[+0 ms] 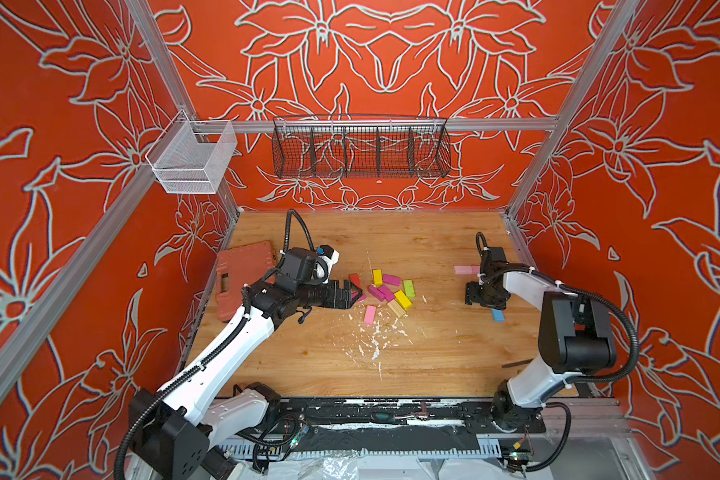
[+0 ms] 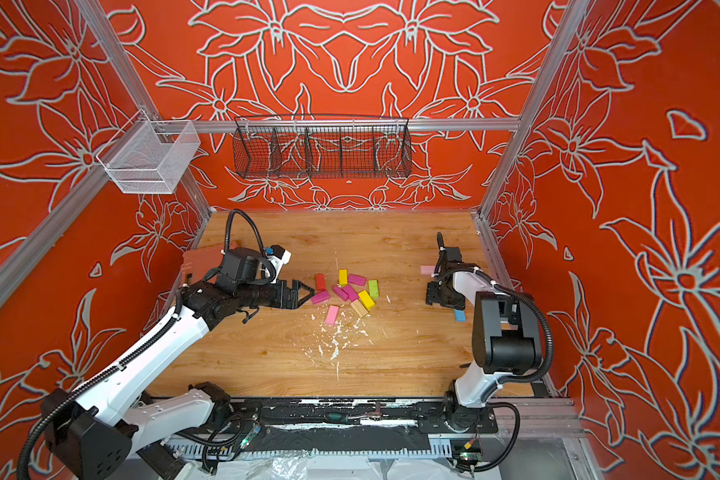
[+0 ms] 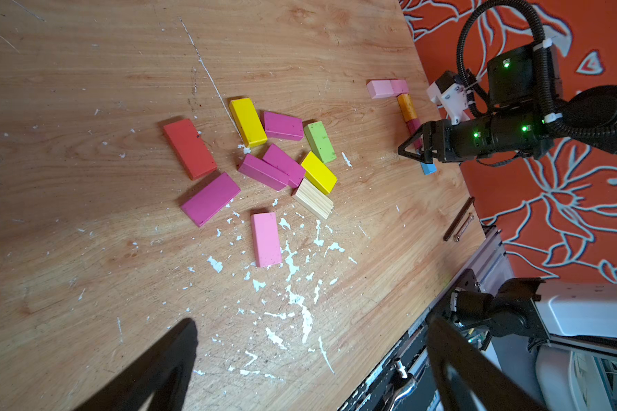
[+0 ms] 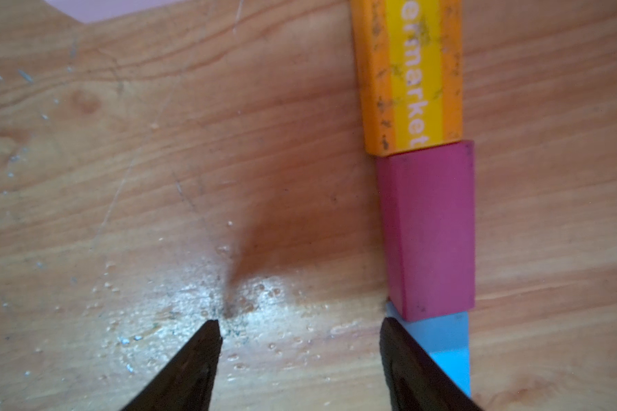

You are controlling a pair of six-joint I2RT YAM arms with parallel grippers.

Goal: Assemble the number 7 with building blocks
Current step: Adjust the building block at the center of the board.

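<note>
Left tool (image 2: 306, 295) stands wide and empty beside the loose building blocks (image 3: 264, 167) at surface centre. Right tool (image 4: 300, 327) stands parted and empty beside the number 7 (image 3: 406, 106) near the right edge. Blocks are rigid, probably light: grip across long sides.

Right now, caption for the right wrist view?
Open right gripper beside orange block, magenta block and blue block laid end to end.

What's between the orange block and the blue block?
One dark magenta block, lying end to end with the orange block and blue block; the right wrist view shows it.
</note>
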